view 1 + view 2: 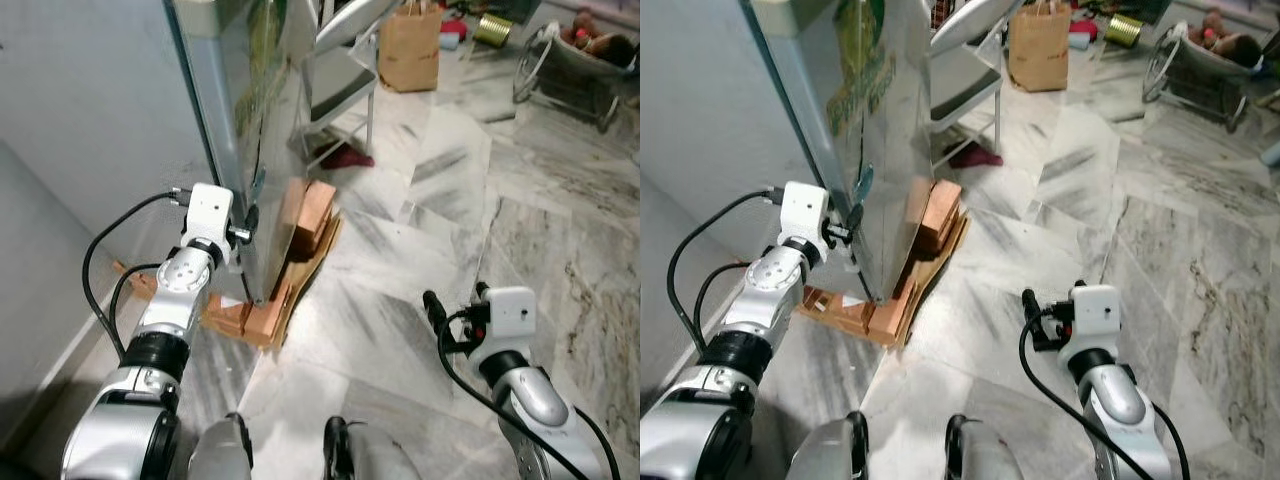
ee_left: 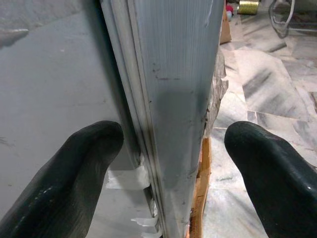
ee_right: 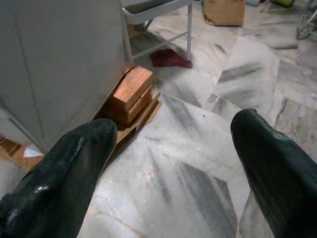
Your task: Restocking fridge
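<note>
Both silver arms reach forward from the bottom of the head views. The right gripper hangs over the bare marble floor, its two black fingers spread wide with nothing between them; in its wrist view the fingers frame the floor and the wooden blocks.

The left gripper is at the lower front corner of the fridge. Its fingers are apart, one on each side of the vertical metal edge, and they do not seem to press on it; whether they touch it cannot be told.

The fridge is a tall grey metal cabinet at the left of the scene, close to the pale wall. Its door front is shiny and bears a green and yellow picture. The door edge shows small scratches and, low down, some pieces of white tape. The fridge does not stand on the floor directly: it rests on orange-brown wooden blocks and a sheet of cardboard that come out from under its base.

The floor is grey and white veined marble in large tiles. Behind the fridge stands a metal-framed chair with a dark red cloth under it. Farther back are a brown paper bag and a baby bouncer.
</note>
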